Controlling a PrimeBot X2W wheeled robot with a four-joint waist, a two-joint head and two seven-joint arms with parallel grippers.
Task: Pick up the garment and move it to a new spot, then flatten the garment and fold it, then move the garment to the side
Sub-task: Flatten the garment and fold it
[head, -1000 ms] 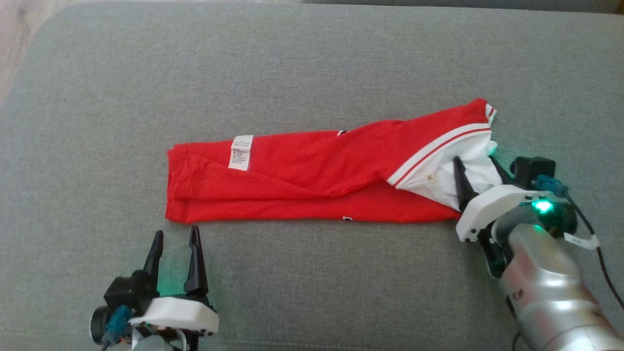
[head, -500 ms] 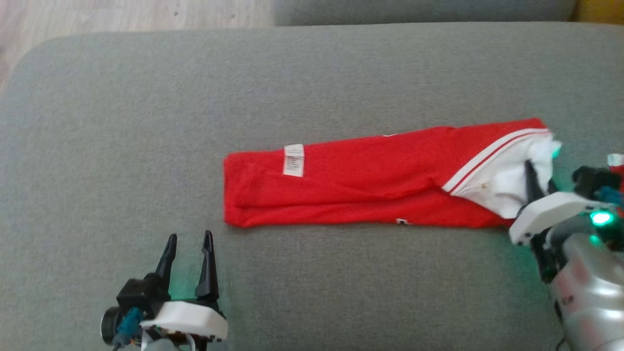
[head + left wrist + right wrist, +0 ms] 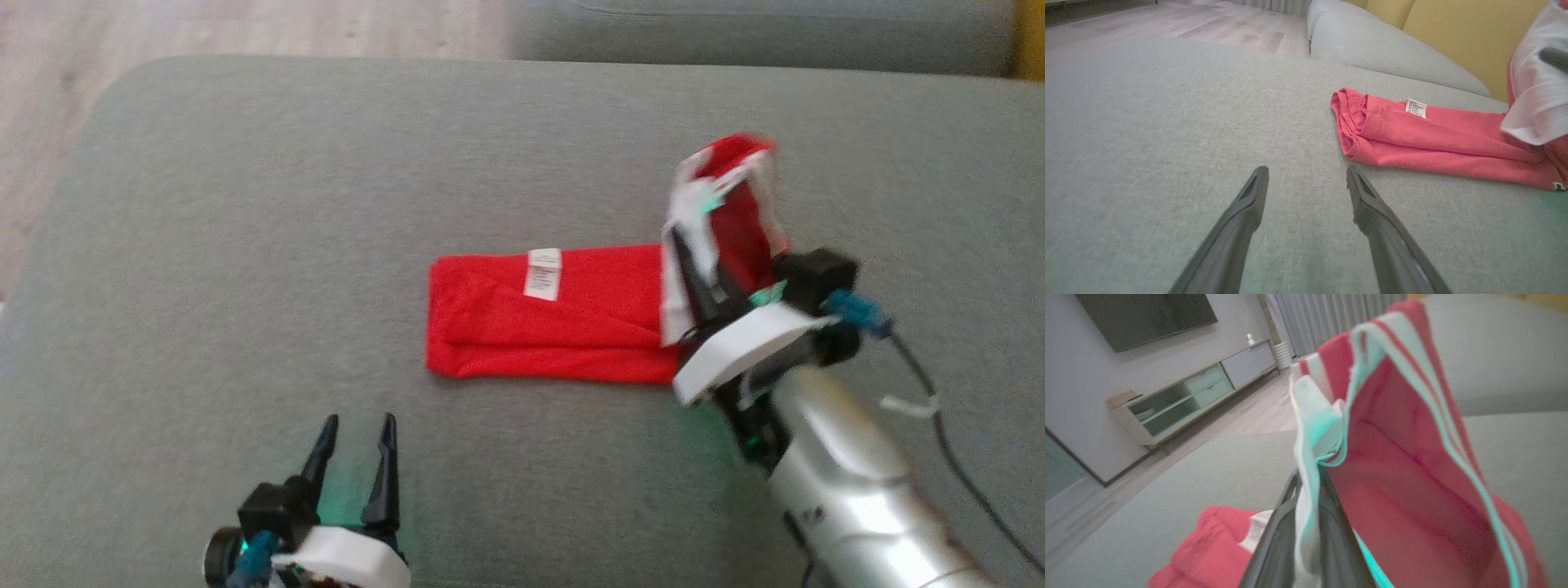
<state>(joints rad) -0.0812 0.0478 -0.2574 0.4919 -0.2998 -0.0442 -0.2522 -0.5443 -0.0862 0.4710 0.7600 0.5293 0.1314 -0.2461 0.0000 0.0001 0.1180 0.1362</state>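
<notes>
Garment (image 3: 563, 327), red, lies folded on the grey sofa cushion (image 3: 245, 245), its long axis running left to right across the head view. Its right end, with white stripes, stands up off the cushion. A white care label (image 3: 543, 273) sits on top; its print is too small to read. The right gripper (image 3: 692, 261) is clamped narrowly on that raised end. The left gripper (image 3: 357, 429) has its fingers spread and hovers near the garment's left end, not touching it.

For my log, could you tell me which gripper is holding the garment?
The right gripper: it is shut on the raised white-trimmed end of the garment; the left gripper is open, holding nothing.
</notes>
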